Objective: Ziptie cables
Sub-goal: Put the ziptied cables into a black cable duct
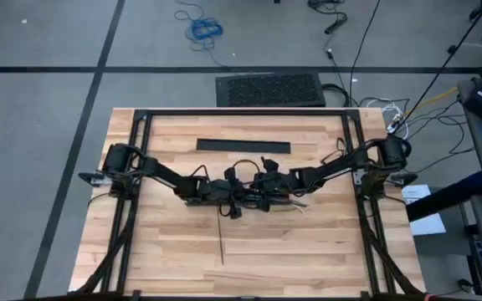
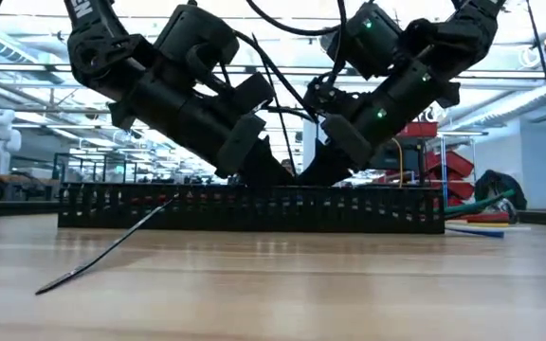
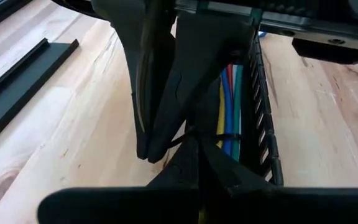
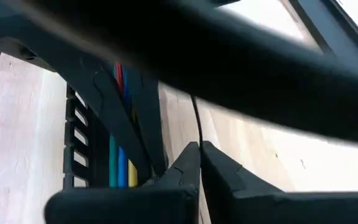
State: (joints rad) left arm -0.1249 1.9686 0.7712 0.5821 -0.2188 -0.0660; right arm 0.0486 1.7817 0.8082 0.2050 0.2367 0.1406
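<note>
The cables (image 3: 229,102) are seen lying side by side in the black slotted bar (image 2: 254,208) at the middle of the table (image 1: 308,259), yellow, blue, green and red strands showing between its walls in the left wrist view. They are judged light, limp and rather slippery: left loose they would be expected to splay and slide over one another, so hold is best taken not on the wires but on the zip tie (image 3: 219,137), whose thin black loop is seen crossing the bundle. That strip is judged springy and narrow, easily lost from a shallow pinch.

Both arms are reached inward from their bases at the table's two sides and are met over the bar, wrists pitched steeply down, as the low view shows. The left gripper (image 3: 199,152) is set right at the loop, its fingers drawn together to a point; the fingertips appear closed on the strip, though the contact itself is partly hidden. The right gripper (image 4: 200,155) is set just beside the bar's wall, fingers likewise pressed together, with a thin black strand running up from between the tips, so a pinch on the tie's tail is judged likely. A long thin strip (image 1: 223,242) is seen lying on the wood toward the near edge, and a flat black bar (image 1: 243,145) farther back.
</note>
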